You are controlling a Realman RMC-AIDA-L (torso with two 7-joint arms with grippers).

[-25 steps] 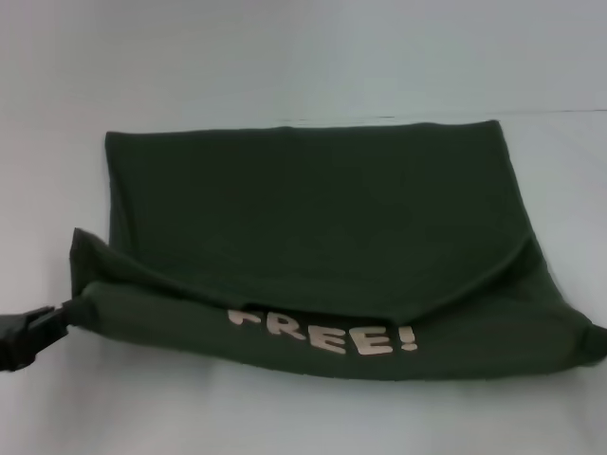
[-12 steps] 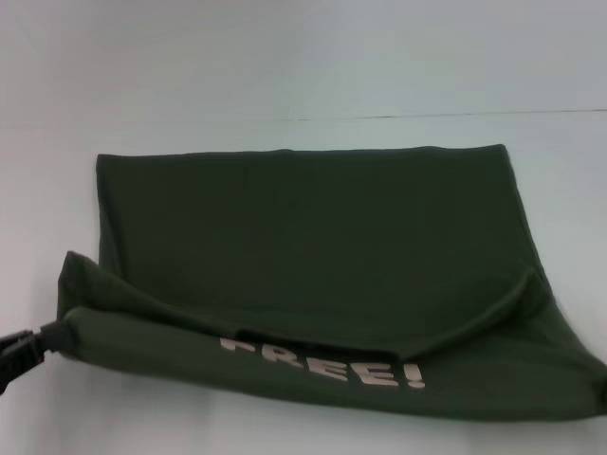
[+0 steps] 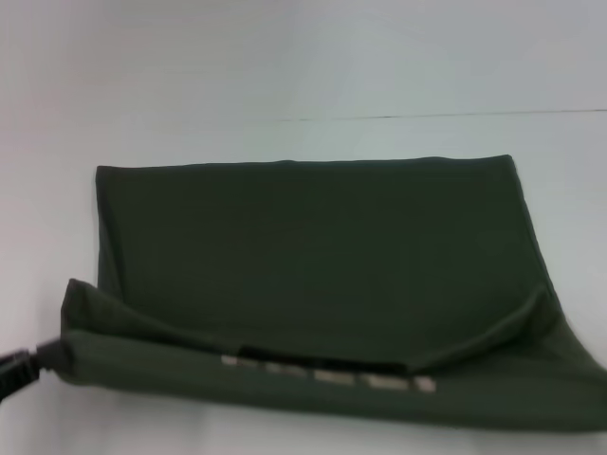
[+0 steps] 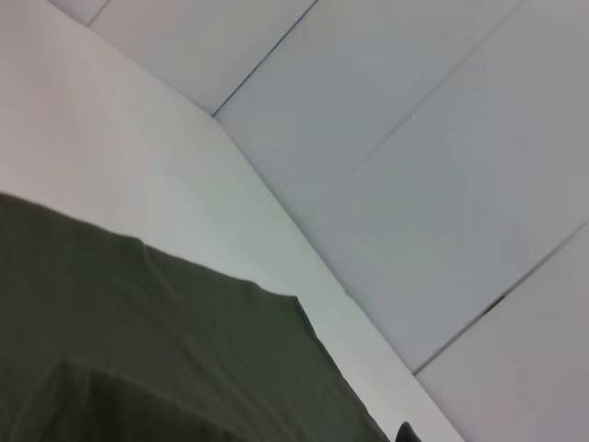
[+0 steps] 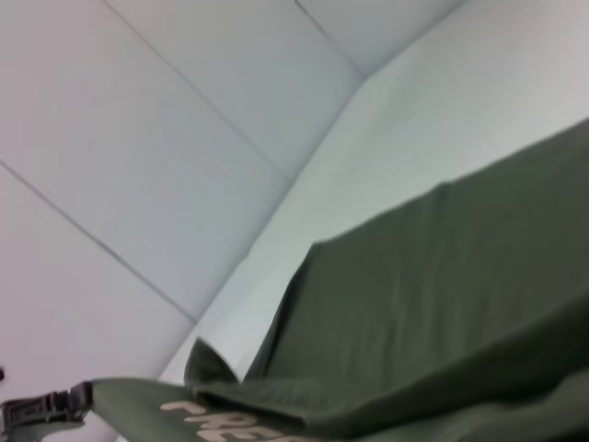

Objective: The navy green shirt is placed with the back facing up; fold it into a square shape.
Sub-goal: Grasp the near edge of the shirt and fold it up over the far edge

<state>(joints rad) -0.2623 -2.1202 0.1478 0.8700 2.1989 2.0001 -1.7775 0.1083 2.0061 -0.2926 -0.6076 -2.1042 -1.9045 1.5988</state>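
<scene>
Navy green shirt (image 3: 313, 256) spread across the white table (image 3: 285, 76), near edge raised in a fold. Left gripper (image 3: 21, 368) clamped on that fold's near left corner. Right gripper almost entirely out of sight past the right corner; most likely gripping it.

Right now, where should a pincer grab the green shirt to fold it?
Probably the two near corners of the navy green shirt, coming in from its sides. That near edge is rolled up off the table, and the left pincer is at one corner.
</scene>
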